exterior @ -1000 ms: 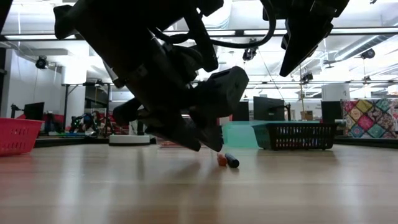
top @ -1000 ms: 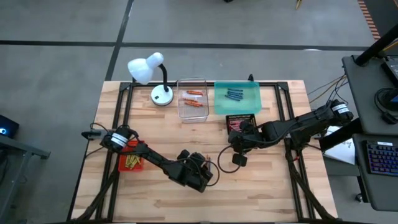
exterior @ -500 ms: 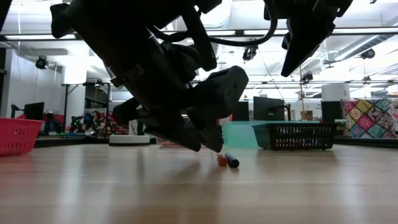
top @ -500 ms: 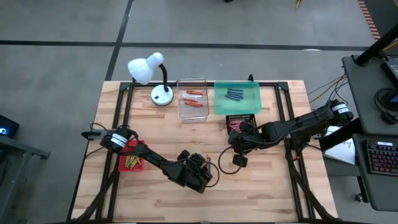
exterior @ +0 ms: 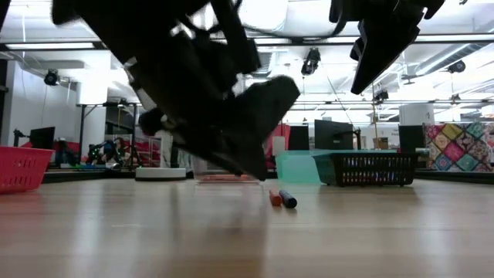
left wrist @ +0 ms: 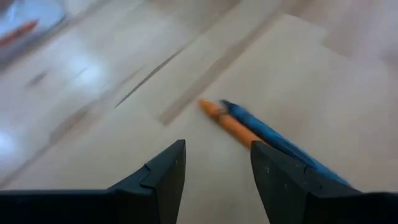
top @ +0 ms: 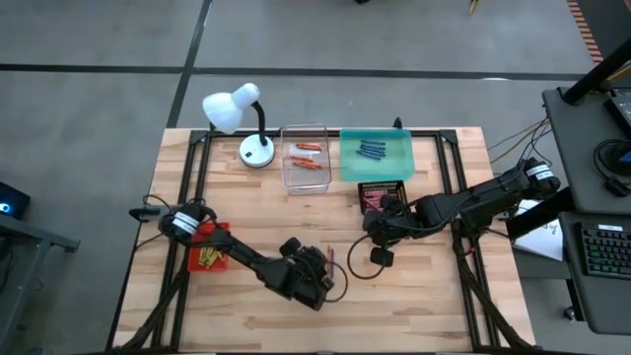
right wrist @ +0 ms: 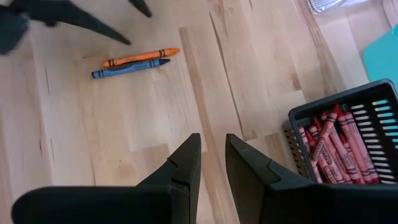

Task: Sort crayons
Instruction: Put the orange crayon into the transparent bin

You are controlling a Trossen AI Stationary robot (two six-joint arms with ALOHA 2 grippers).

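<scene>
1. Both arms were dark, nearly black, built of jointed tubular sections that thickened into blocky housings near the wrists.
2. The left arm [top: 246, 261] carried a pale silver ring at its base joint, and thin black cables trailed from that joint.
3. The right arm [top: 473, 202] showed a similar light ring at its base end, and a black cable looped under its wrist.
4. The left tool [left wrist: 214, 180] had two matte black fingers [left wrist: 161, 177] with angular, wedge-shaped tips and flat inner faces.
5. The right tool [right wrist: 212, 168] had the same black, tapered fingers [right wrist: 180, 171], with stepped ridges along their backs.
</scene>
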